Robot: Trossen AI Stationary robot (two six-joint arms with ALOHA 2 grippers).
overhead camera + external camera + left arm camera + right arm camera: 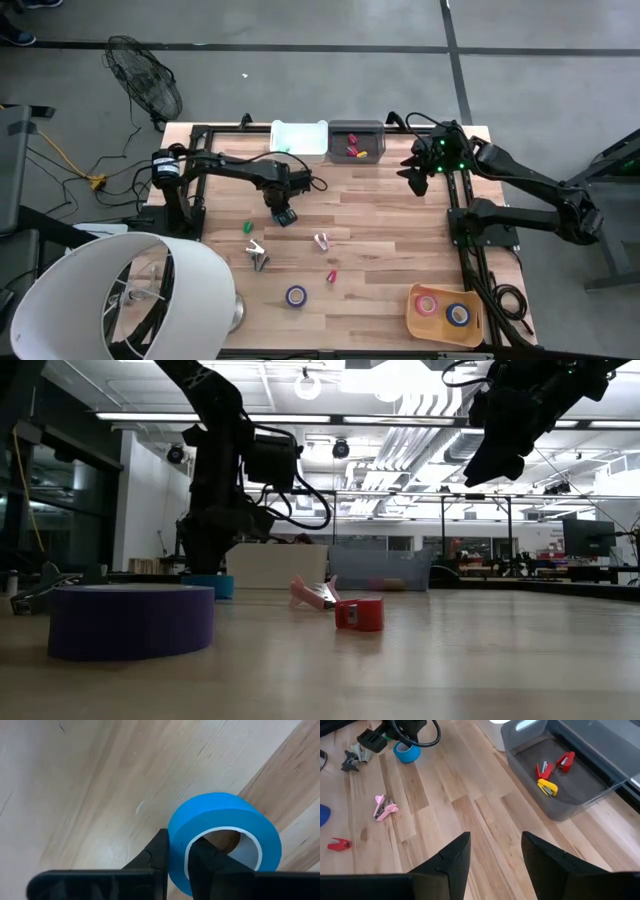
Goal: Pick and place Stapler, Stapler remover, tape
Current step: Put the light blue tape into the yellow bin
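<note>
Grasping the blue tape roll wall, left gripper clenched, roll resting on surface; right gripper released, raised.

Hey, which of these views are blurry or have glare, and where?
Low view: the purple tape roll up close is soft, and the ceiling lights blow out behind the arms. Left wrist view: sharp on the blue tape, with the left gripper shut on its wall. High view: evenly lit, no harsh shadows on the table.
</note>
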